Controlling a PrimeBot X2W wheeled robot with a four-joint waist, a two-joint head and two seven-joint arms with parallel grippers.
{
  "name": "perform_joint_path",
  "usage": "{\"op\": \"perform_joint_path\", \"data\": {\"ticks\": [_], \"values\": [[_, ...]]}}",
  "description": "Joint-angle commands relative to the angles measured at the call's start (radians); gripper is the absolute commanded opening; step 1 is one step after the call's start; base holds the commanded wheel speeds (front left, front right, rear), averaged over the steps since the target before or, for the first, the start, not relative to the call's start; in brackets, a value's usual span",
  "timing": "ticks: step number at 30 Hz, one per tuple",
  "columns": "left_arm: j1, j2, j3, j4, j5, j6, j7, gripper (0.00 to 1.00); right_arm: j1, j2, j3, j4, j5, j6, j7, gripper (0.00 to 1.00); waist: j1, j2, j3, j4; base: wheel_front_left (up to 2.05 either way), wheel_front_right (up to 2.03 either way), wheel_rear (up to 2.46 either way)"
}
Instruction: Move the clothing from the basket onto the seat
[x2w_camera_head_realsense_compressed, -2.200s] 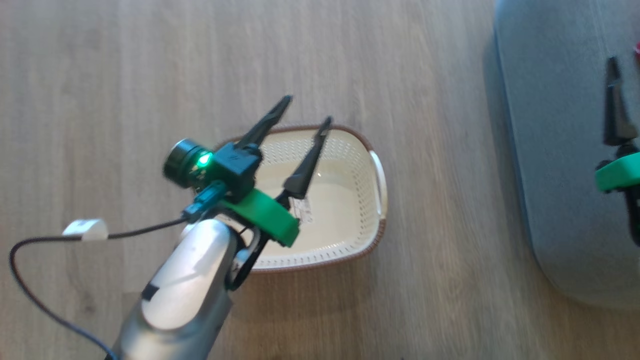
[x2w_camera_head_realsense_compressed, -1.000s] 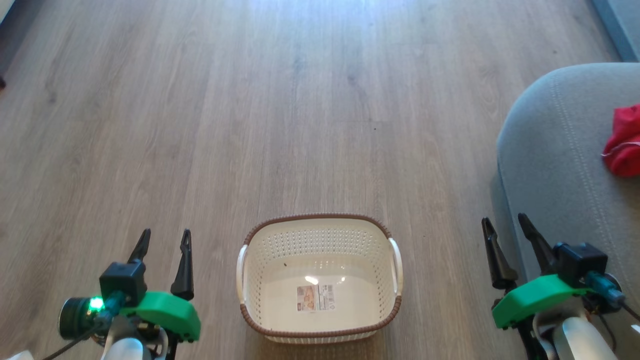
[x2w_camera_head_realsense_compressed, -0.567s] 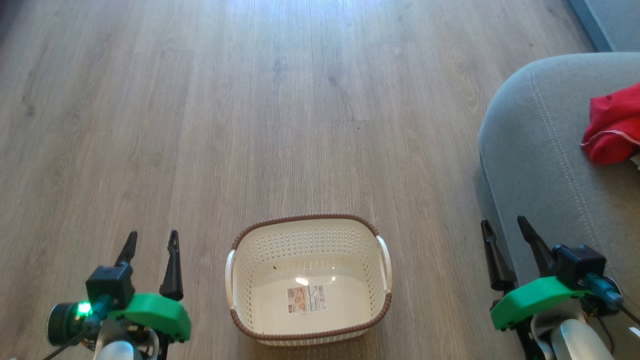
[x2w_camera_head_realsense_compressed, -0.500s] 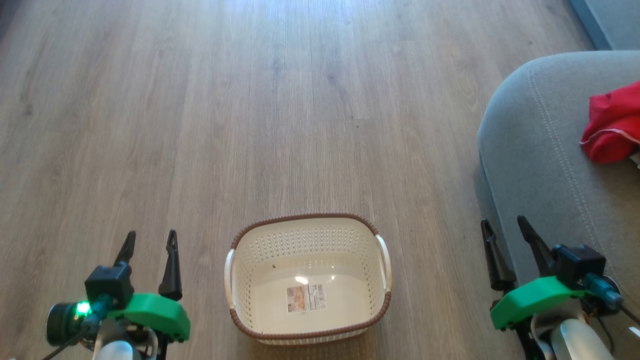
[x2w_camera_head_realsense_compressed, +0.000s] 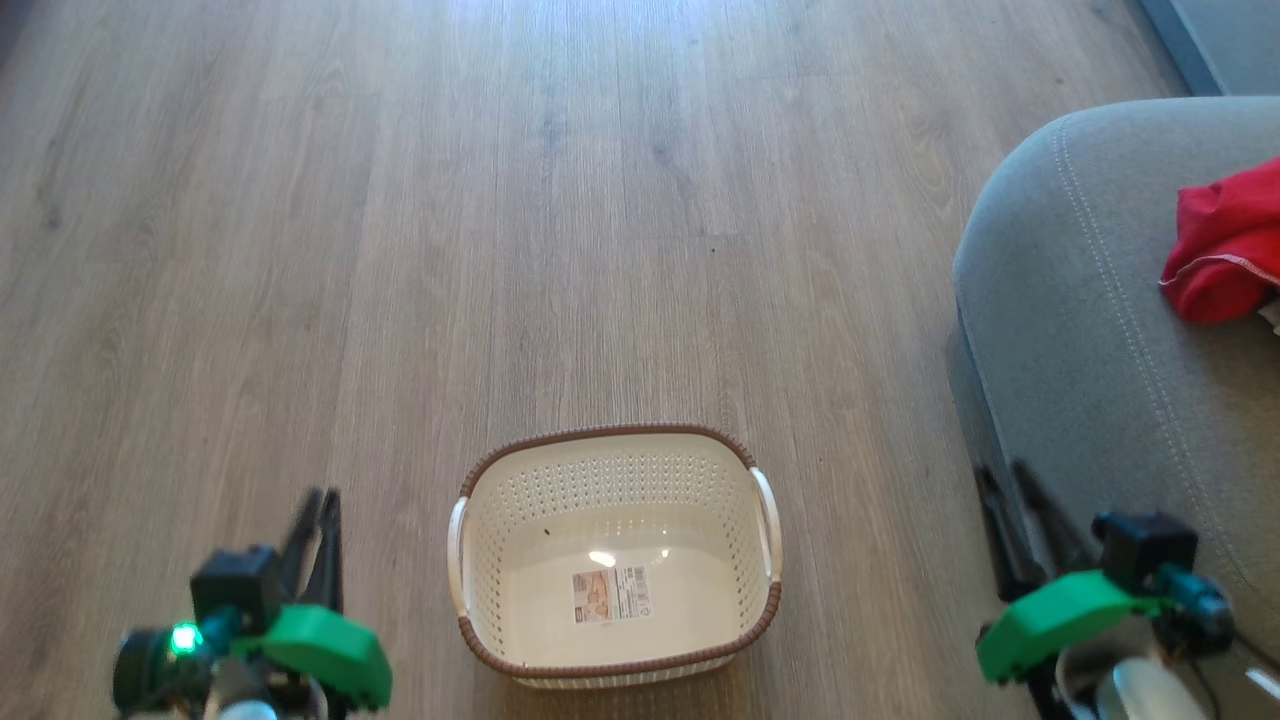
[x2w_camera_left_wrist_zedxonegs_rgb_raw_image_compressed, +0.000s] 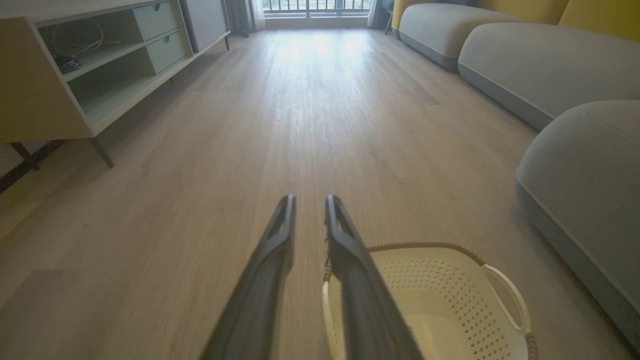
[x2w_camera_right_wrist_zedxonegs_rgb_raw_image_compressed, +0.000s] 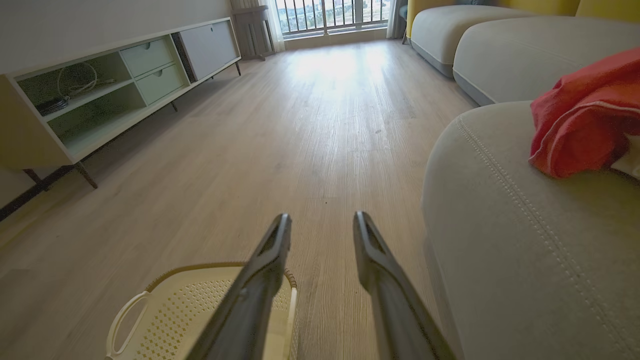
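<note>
We make out a small printed label (x2w_camera_head_realsense_compressed: 611, 595) on the bottom of the basket (x2w_camera_head_realsense_compressed: 610, 433), its writing too small to read. The basket stands on the wooden floor (x2w_camera_head_realsense_compressed: 500, 250) between our grippers. The clothing (x2w_camera_head_realsense_compressed: 1225, 245) lies on the seat (x2w_camera_head_realsense_compressed: 1090, 330), back from its rounded corner, well ahead and to the right of our right gripper (x2w_camera_head_realsense_compressed: 1003, 470). Its jaws and those of our left gripper (x2w_camera_head_realsense_compressed: 322, 500) stand parted, grasping nothing.
</note>
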Motion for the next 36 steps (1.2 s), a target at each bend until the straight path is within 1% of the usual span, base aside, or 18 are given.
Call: {"op": "perform_joint_path", "data": {"ticks": [1, 8, 36], "values": [[0.01, -0.003, -0.001, 0.021, -0.001, 0.0, 0.001, 0.0, 0.01, 0.001, 0.001, 0.02, 0.001, 0.0, 0.001, 0.0, 0.0, 0.0, 0.0, 0.0, 0.0, 0.0, 0.0], [-0.001, -0.002, 0.012, 0.026, -0.072, -0.004, 0.026, 0.0, 0.005, 0.005, -0.009, 0.014, 0.066, 0.0, 0.02, 0.0, 0.0, 0.0, -0.001, 0.0, 0.0, 0.0, 0.0], [-0.013, -0.001, 0.021, -0.001, -0.419, -0.022, 0.099, 0.0, -0.005, 0.022, -0.042, -0.025, 0.369, 0.0, 0.101, 0.0, 0.0, 0.0, -0.003, 0.003, 0.0, 0.0, 0.0]]}}
